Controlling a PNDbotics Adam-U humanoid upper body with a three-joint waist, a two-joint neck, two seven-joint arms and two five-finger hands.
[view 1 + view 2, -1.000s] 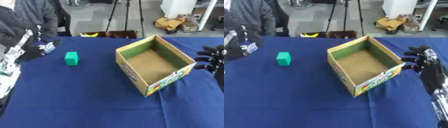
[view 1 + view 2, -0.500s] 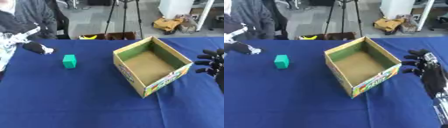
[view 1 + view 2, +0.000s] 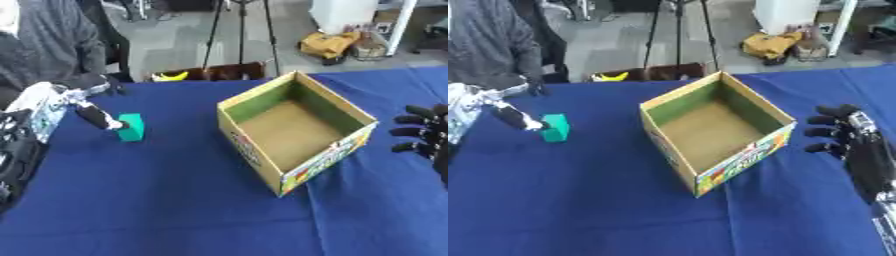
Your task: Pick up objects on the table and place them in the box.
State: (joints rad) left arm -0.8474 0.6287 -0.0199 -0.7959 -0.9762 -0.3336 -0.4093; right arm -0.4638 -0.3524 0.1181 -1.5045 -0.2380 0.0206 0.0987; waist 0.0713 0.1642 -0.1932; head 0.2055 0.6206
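Nearest the camera there is only bare blue table, nothing to pick up down here. Moving up, the right hand waits at the right edge, just beside the box but clear of its wall, fingers relaxed and spread, gripping nothing. Centre stage sits the cardboard box, open-topped, turned at an angle, and its brown floor looks empty, so by my read the job has barely begun.

Over on the left, here is the action: the left hand reaches in with a dark fingertip touching, or all but touching, the near-left side of the green block. Its fingers look extended rather than wrapped round anything, so no grasp yet. The block stands on the cloth, well apart from the box, the only 1 of its kind in sight.

To do this well, I'd say bring thumb and fingers onto opposite faces before closing; a 1-sided poke would just nudge it away. Then lift high enough to clear the box's near-left wall.

At the far edge, a person in grey, uninvolved.
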